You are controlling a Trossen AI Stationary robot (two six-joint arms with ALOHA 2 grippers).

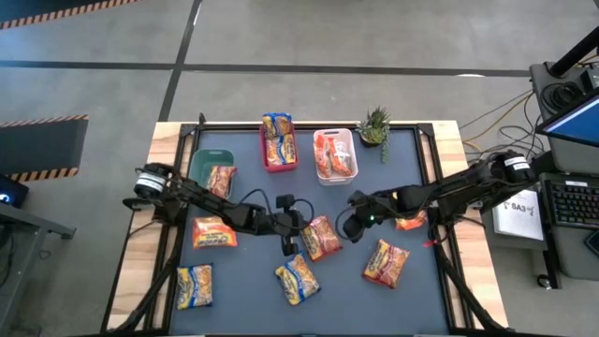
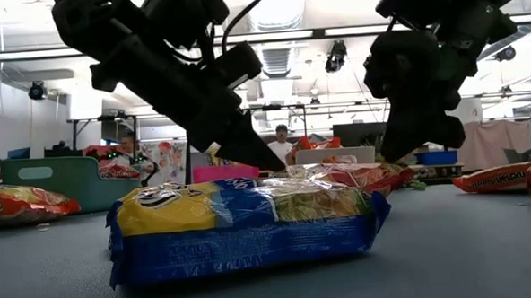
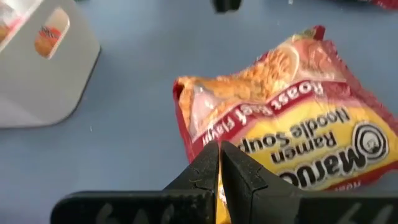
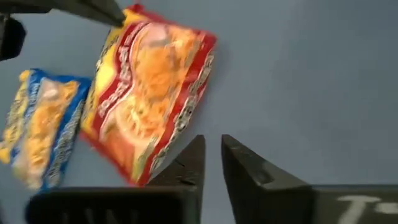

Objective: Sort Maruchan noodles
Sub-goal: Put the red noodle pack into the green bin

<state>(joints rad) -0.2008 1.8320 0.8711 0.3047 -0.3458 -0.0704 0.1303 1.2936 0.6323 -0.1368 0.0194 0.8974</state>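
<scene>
Maruchan noodles, flat plastic ramen packets in red-orange and yellow-and-blue, are lying scattered across the dark blue worktop (image 1: 243,281), with more sitting in the three plastic bins along its far side: the green bin (image 1: 208,165), the red bin (image 1: 278,148) and the white bin (image 1: 335,154). Both dark arms are reaching in toward the middle. The left gripper (image 3: 219,163) is holding its empty fingers closed by the edge of a red-and-yellow roast beef packet (image 1: 321,237) at the centre. The right gripper (image 4: 211,163) is hovering just beside that same packet, its fingers standing slightly apart and gripping nothing. A yellow-and-blue packet (image 1: 297,278) is lying nearby.
</scene>
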